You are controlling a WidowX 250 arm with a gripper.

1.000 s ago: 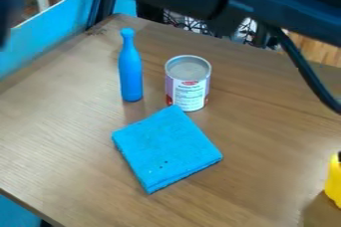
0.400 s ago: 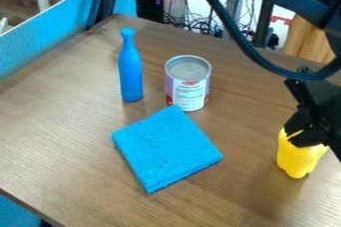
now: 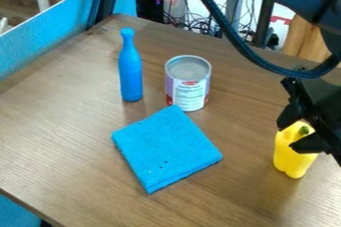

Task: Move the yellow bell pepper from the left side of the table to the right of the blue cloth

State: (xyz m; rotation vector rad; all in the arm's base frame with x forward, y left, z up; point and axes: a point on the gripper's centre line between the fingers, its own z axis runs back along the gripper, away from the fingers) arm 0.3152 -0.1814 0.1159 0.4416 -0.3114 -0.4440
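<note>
The jaws of the black gripper (image 3: 286, 137) stand wide apart at the right of the scene, one at the far left side and the other at the near right side of a yellow pepper (image 3: 290, 159). The pepper's top lies between the jaws, its green stem in the gap, and its lobed lower end sticks out below them. There is one pepper, and it is upright or nearly so, over the near right part of the wooden tabletop (image 3: 73, 136); whether the jaws touch it, I cannot tell.

Three other things stand or lie to the left of the jaws: one bottle, one can and one cloth. The blue bottle (image 3: 130, 74) stands upright, farthest to the left of the three. The can (image 3: 188, 84), with a grey top and a pale label, stands upright just to the right of the bottle, apart from it. The folded blue cloth (image 3: 166, 147) lies flat on the near side of both, its far corner at the can's base; I cannot tell if they touch. A few dark specks show on the cloth. Beyond the tabletop's far edge are tangled wires (image 3: 194, 21), and a blue panel (image 3: 47, 42) runs along its far left side.
</note>
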